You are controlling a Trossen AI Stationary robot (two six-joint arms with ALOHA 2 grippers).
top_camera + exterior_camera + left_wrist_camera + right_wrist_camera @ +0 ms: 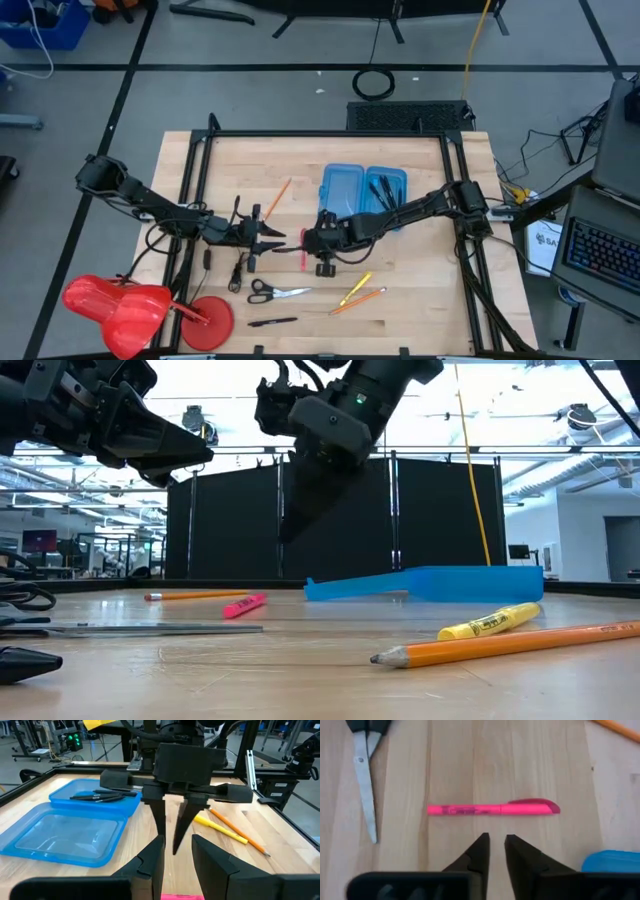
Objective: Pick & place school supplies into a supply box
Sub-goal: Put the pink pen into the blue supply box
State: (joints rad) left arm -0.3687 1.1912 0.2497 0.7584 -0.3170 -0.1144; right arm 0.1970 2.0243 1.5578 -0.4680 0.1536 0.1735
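The pink marker [492, 809] lies flat on the table [430, 300], between the two grippers in the high view [303, 252]. My right gripper [496, 840] hovers above it, fingers pointing down, open by a narrow gap and empty. My left gripper [175, 857] is open and empty, just left of the marker and facing the right gripper [172, 827]. The blue supply box [363, 190] lies open, with black pens [102, 796] in one half. Scissors [278, 292], a yellow marker [356, 286], orange pencils [362, 298] [277, 197] and a black pen [272, 322] lie on the table.
A red plastic object [130, 305] sits at the table's near left corner. A black frame [330, 134] runs along the table's far side and its sides. A looped black cable [373, 83] lies on the floor beyond. Bare wood shows on the table's right near part.
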